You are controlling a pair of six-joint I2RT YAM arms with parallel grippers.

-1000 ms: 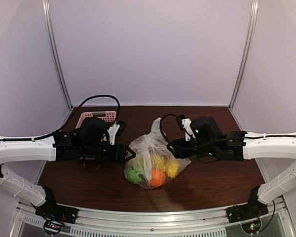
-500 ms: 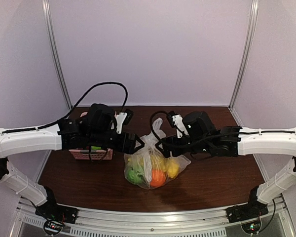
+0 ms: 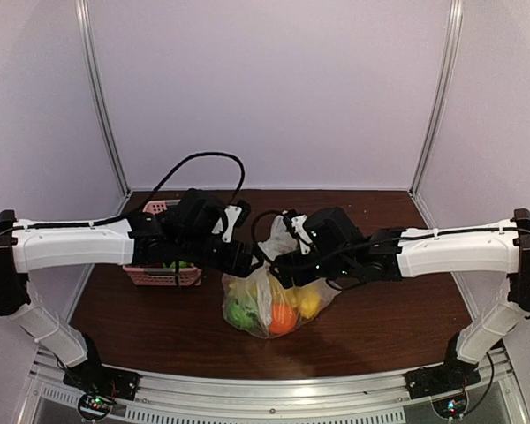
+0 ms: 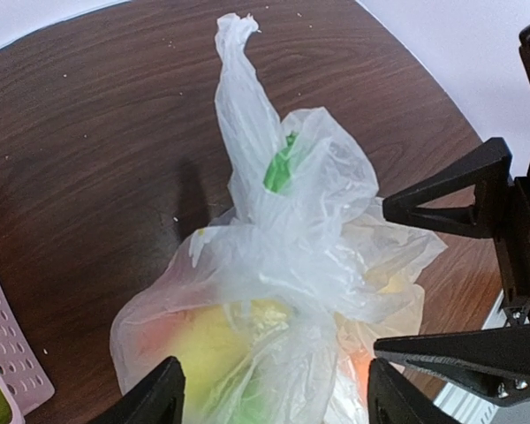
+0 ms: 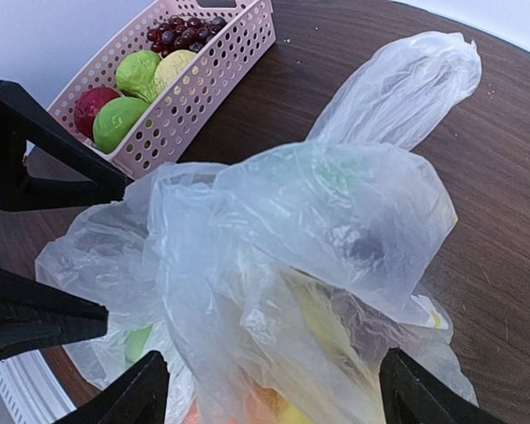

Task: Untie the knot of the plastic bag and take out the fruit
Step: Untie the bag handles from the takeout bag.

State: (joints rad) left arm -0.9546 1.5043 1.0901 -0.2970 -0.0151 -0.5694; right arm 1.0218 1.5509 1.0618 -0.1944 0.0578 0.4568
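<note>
- Over the last second both grippers have closed in on the plastic bag [image 3: 269, 296] from either side. The bag itself has stayed put on the table [image 3: 380, 331].
- Left of the bag, and apart from it, sits the pink basket [image 3: 163, 276] (grapes [image 5: 181, 31] and light green fruits [image 5: 141, 75] lie inside).
- The left gripper [image 3: 247, 259] hangs at the bag's upper left with its jaws spread wide and nothing held. In its wrist view its fingers [image 4: 163, 397] frame the bag's crumpled top. I cannot tell whether they brush the film.
- The knot [image 4: 278, 208] sits at the top of the bag, still tied, and one handle tail stands up behind it.
- The fruit [image 3: 283, 318] lies in the bag's lower half: a green piece on the left, an orange one in the middle and a yellow one on the right.
- The right gripper [image 3: 281, 265] hangs at the bag's upper right, released as well, with its jaws wide on either side of the bunched film.
</note>
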